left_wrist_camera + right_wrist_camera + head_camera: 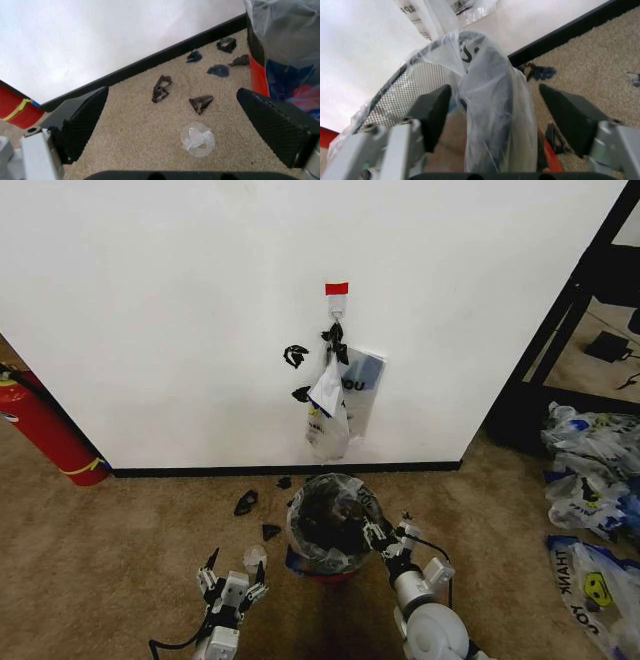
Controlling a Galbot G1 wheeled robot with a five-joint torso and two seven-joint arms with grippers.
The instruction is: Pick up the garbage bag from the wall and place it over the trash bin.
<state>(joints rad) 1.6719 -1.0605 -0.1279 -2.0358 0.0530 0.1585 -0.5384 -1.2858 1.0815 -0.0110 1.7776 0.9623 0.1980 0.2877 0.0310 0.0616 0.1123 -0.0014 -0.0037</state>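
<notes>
Garbage bag (330, 515) w/ scraps (246, 502) nearby

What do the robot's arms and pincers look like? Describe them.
Left pincer: light grey metal body, black textured finger pads, a black cable trailing behind. Right pincer: same grey frame with dark wedge-shaped pads, on a rounded white-grey arm segment, with a black cable looping beside it.

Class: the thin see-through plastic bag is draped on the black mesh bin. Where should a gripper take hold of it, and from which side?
Grip the loose bunched fold of the thin see-through plastic bag at the black mesh bin's rim, coming from the robot's right side, where the open right gripper already straddles that upright fold.
</notes>
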